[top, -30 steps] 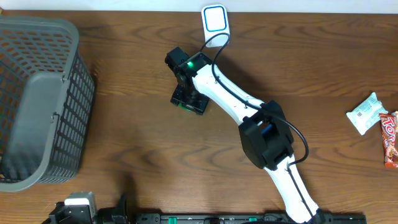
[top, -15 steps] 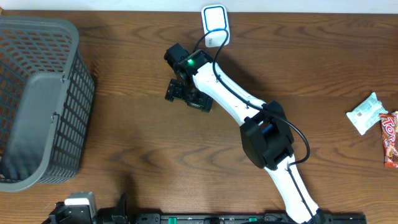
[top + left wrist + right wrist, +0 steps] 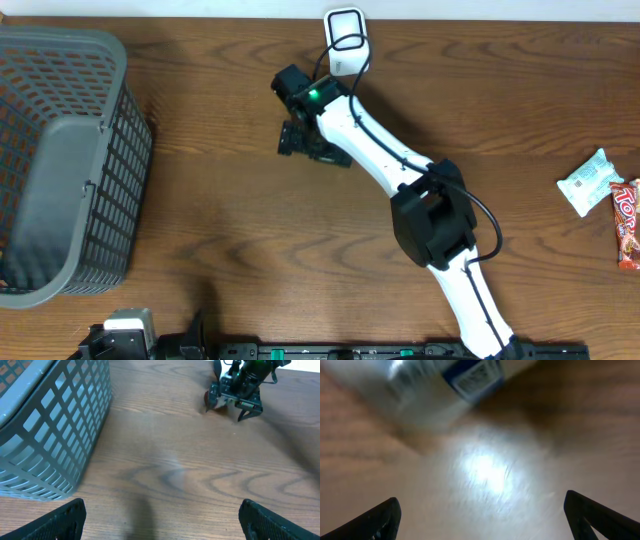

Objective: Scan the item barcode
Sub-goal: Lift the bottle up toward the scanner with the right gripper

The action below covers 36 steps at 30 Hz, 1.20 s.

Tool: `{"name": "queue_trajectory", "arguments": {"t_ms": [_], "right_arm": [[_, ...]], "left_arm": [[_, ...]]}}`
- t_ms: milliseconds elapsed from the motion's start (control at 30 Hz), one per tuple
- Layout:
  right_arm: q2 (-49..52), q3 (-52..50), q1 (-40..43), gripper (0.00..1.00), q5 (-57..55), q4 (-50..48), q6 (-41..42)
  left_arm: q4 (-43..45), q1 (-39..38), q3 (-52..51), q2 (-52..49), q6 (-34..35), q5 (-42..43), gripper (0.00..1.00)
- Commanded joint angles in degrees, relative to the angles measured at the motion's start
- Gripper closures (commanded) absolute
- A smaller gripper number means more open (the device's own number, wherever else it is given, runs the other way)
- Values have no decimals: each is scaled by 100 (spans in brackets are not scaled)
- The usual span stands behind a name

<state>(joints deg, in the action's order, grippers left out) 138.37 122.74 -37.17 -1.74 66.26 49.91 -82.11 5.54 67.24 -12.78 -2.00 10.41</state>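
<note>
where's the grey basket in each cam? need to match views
Overhead: grey basket at the left edge.
Left wrist: the basket fills the upper left.
Right wrist: not in it.
Shared landmark: right gripper, upper middle overhead, top right in left wrist, its fingers at right wrist's bottom corners.

Item count, overhead view:
- Basket [image 3: 125, 200]: one, grey mesh, at the left edge.
- Scanner [image 3: 345, 40]: one, white, at top centre.
- Snack items: two at the right edge, one white packet [image 3: 588, 183] and one red wrapper [image 3: 627, 222].
- Robot arm [image 3: 370, 155]: one white arm extended across the frame.

Right wrist view:
- Package [image 3: 420, 390]: one, blurred, with a barcode label, at upper left.
</note>
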Motion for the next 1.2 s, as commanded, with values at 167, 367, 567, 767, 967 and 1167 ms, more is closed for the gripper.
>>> {"name": "queue_trajectory", "arguments": {"t_ms": [167,367,567,767,967,1167], "right_arm": [[-155,125,616,1,-238,-811,-629],[-155,125,881,1,-63,-1215,-813],[-136,122,879,1,-61,-1685,-1038],[-129,122,868,1,-358,-2070,-1154],[-92,122,872,1,157,-2406,-2291],[55,122,857,1,271,-2347,-2035]], "left_arm": [[9,24,20,20,-92,55,2],[9,24,20,20,-92,55,2],[9,24,20,20,-92,55,2],[9,24,20,20,-92,55,2],[9,24,22,20,-92,55,2],[9,24,20,20,-92,55,2]]}}
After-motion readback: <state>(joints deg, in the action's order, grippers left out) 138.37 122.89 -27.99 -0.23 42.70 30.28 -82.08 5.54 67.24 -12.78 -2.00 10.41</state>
